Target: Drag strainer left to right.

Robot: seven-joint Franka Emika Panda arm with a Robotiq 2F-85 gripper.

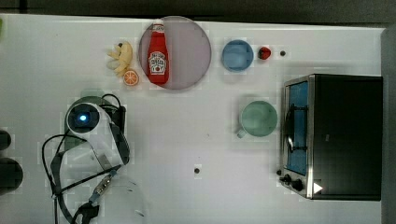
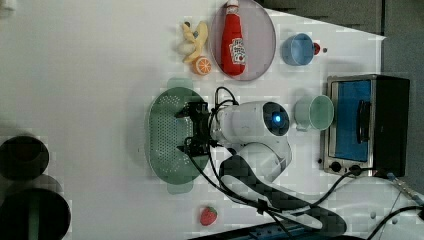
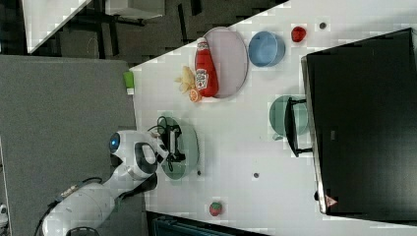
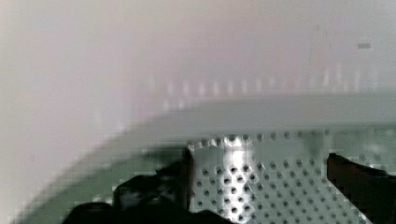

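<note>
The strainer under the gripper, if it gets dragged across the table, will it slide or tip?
The strainer looks like thin, perforated plastic, so probably light and stiff. Its wide, shallow oval basin suggests it will likely slide on the smooth white table rather than tip. The open gripper sits inside the basin, so pushing against the wall may swivel it.

My way across the white table [image 1: 187,140] lies bare (one dark dot midway), until the mint mug [image 1: 258,118] and toaster oven [image 1: 334,136] block it.
</note>
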